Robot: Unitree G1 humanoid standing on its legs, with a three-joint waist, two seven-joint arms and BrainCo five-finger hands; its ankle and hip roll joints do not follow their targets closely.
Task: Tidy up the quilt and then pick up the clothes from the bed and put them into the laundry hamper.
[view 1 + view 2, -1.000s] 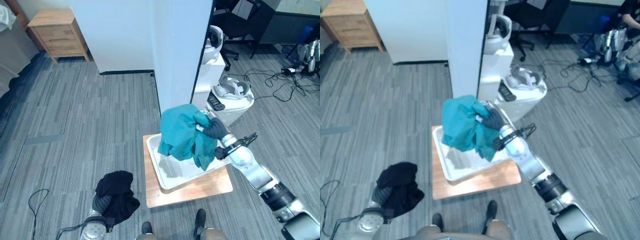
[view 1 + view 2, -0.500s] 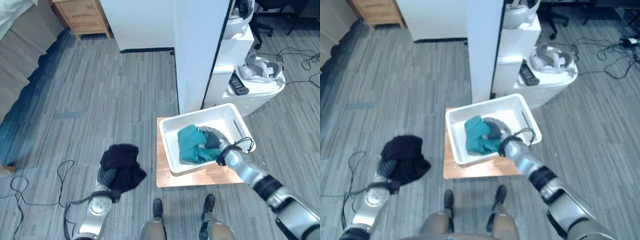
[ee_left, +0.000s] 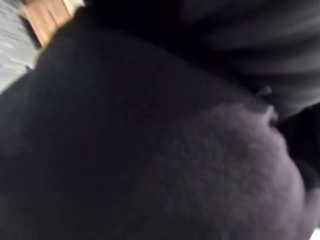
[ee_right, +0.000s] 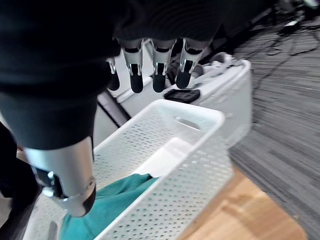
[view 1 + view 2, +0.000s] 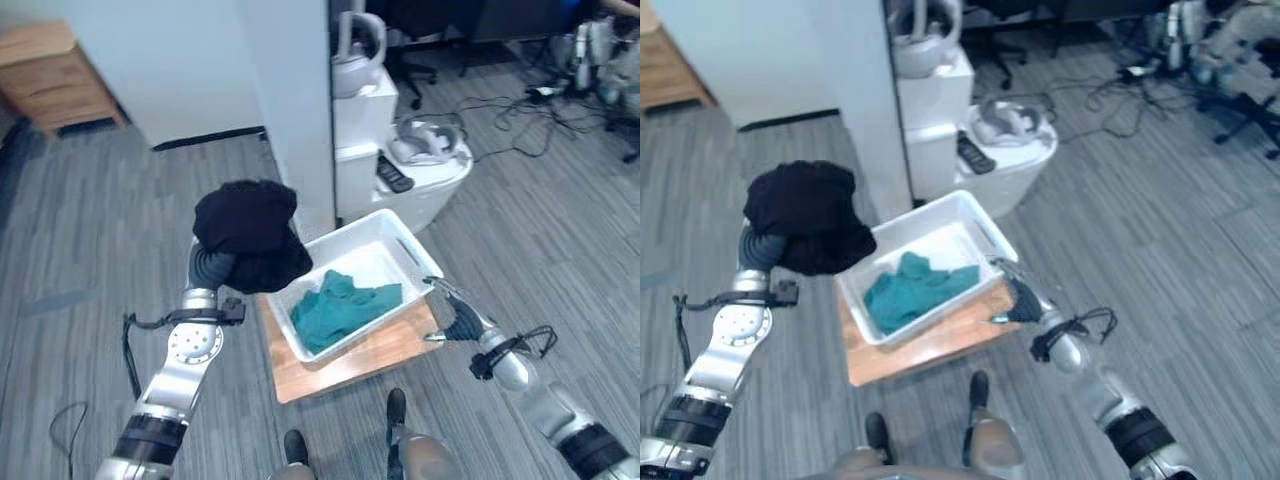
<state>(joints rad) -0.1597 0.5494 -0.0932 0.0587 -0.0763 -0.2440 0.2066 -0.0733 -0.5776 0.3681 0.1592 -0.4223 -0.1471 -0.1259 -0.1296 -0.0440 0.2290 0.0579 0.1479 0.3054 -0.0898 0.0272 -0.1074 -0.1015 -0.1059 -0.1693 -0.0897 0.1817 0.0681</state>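
A white perforated hamper stands on a small wooden table, with a teal garment lying loose inside it. My left hand is raised beside the hamper's left end, shut on a bunched black garment that hangs over that edge. In the left wrist view the black cloth covers nearly everything. My right hand is open and holds nothing, just outside the hamper's right corner. The right wrist view has its straight fingers above the hamper rim and the teal cloth.
A white pillar and a white cabinet stand right behind the hamper. Beside them is a round white stand with a headset and a remote. A wooden nightstand sits far left. Cables lie on the floor at back right.
The camera has shifted. My left hand lifted the black garment from near the floor up to the hamper's left edge. My right hand let go of the teal garment and drew out to the right.
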